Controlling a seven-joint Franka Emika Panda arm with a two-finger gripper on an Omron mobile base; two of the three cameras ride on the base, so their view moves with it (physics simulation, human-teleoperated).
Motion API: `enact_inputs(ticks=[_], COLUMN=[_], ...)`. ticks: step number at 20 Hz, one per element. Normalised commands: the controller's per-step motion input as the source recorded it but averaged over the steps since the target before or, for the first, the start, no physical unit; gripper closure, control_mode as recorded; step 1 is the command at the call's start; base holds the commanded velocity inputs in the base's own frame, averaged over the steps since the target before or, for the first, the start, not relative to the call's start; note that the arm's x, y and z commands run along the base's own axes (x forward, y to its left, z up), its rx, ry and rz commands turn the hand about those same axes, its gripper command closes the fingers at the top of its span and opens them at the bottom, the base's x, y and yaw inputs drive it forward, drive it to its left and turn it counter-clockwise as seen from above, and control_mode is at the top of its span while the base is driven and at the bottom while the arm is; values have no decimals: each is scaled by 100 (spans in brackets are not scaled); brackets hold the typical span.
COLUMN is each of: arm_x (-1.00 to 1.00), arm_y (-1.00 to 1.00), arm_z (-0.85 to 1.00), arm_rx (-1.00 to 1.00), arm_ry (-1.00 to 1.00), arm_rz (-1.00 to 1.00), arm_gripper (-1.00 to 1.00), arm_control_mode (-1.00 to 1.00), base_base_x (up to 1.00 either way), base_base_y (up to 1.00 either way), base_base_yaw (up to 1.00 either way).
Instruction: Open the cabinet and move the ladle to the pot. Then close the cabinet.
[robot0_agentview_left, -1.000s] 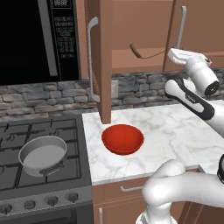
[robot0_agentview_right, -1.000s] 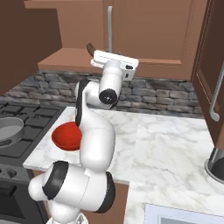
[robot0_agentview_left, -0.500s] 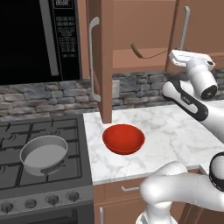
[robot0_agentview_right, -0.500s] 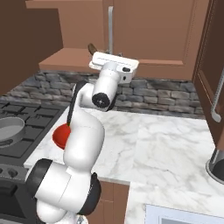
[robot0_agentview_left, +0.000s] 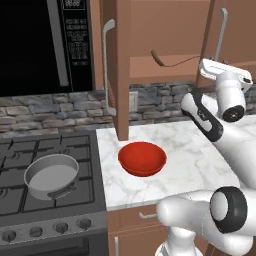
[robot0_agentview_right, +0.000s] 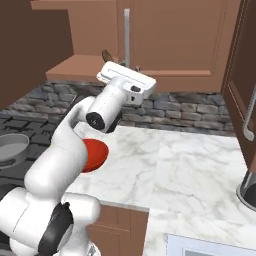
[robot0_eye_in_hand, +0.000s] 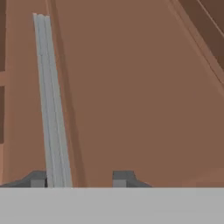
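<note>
I found the ladle (robot0_agentview_left: 165, 61) lying on the open shelf of the cabinet (robot0_agentview_left: 170, 35), scoop toward the swung-out left door (robot0_agentview_left: 119, 70), its thin handle trailing toward the partly open right door (robot0_agentview_left: 235, 30). In the hand view the gripper (robot0_eye_in_hand: 78, 179) faced that right door with its silver bar handle (robot0_eye_in_hand: 50, 100) running up just inside one fingertip (robot0_eye_in_hand: 37, 178); the fingers stood apart with nothing between the pads that I could confirm as gripped, though the bar sat close against one tip. I judged the ladle light, rigid and slender, likely to pivot or roll if pinched near either end; a hold on the handle a little behind the scoop, across its narrow width, looked the soundest. The curved handle may rock on the shelf board when first touched. The pot (robot0_agentview_left: 51, 176) sat on the black stove (robot0_agentview_left: 30, 150) to the left, well apart from the cabinet, with the red bowl (robot0_agentview_left: 142, 158) on the marble counter (robot0_agentview_left: 190, 150) between the two. The microwave (robot0_agentview_left: 45, 45) hung above the stove, just beside the open door, which narrowed the clearance for carrying the ladle across. A stone backsplash (robot0_agentview_left: 55, 107) ran behind the counter.
</note>
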Motion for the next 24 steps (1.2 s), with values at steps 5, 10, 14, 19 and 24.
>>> enact_inputs(ticks=[5, 10, 14, 19, 24], arm_x=[-84, -59, -72, -99, -100], arm_y=[-100, -100, -100, -100, -100], arm_z=[0, 2, 0, 0, 0], arm_rx=[21, 21, 24, 29, 30], arm_ry=[9, 16, 15, 6, 0], arm_rz=[-21, -21, -19, -12, -7], arm_gripper=[100, 100, 100, 100, 100], arm_control_mode=[-100, -100, -100, -100, -100], base_base_x=[0, 0, 0, 0, 0], base_base_y=[0, 0, 0, 0, 0], base_base_yaw=[0, 0, 0, 0, 0])
